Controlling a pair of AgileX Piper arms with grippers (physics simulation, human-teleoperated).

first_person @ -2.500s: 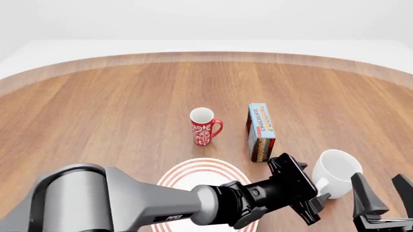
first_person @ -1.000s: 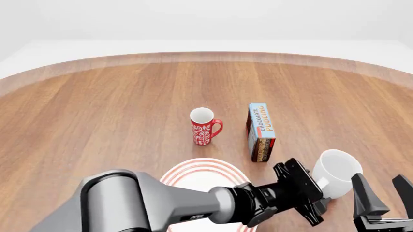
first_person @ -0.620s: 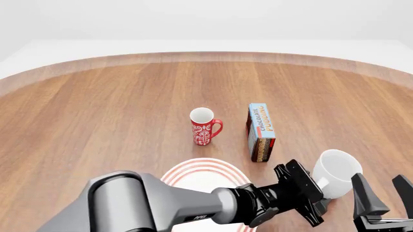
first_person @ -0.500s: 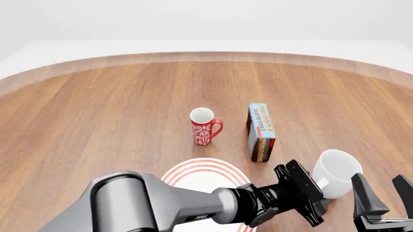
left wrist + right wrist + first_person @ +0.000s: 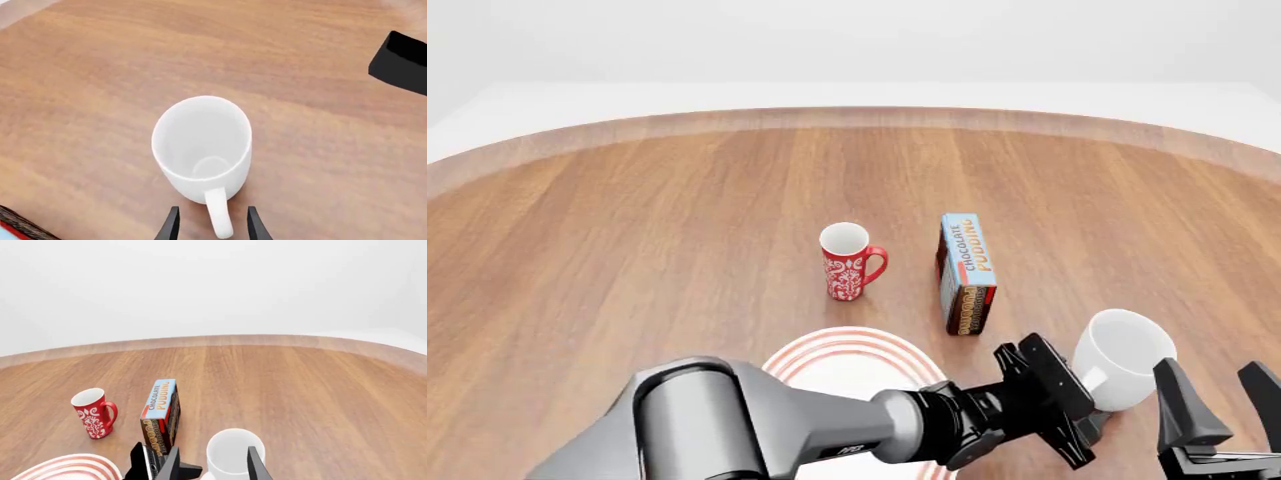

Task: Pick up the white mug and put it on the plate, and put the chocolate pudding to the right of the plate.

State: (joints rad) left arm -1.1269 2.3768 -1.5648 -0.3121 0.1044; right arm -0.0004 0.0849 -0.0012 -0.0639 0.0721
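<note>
The plain glossy white mug with a loop handle [image 5: 1121, 358] stands upright on the brown wood-grain table [image 5: 667, 230], to the right of and about level with the round white plate with red-orange rings [image 5: 843, 362], and well apart from it. The left gripper [image 5: 1080, 432] reaches across in front of the plate to the mug's near left side; in the left wrist view its two dark fingertips [image 5: 169, 226] stand spread on either side of the mug's handle [image 5: 217, 218], one at each flank, and whether they touch it cannot be told. The mug [image 5: 203, 141] is empty, mouth up. The small rectangular chocolate pudding box with a light blue lettered face and dark brown sides [image 5: 966, 272] stands on end behind and to the right of the plate, just beyond the mug's left side. The slim red mug with a white pattern [image 5: 849, 262] stands behind the plate, left of the box, handle pointing toward the box. The right gripper [image 5: 1222, 412] hangs at the right of the white mug, near the picture's lower corner, its dark fingers [image 5: 1182, 402] spread apart with nothing between them. In the right wrist view the white mug [image 5: 231, 456] sits just beyond those fingertips, with the box [image 5: 161, 412] and the red mug [image 5: 95, 412] farther left.
</note>
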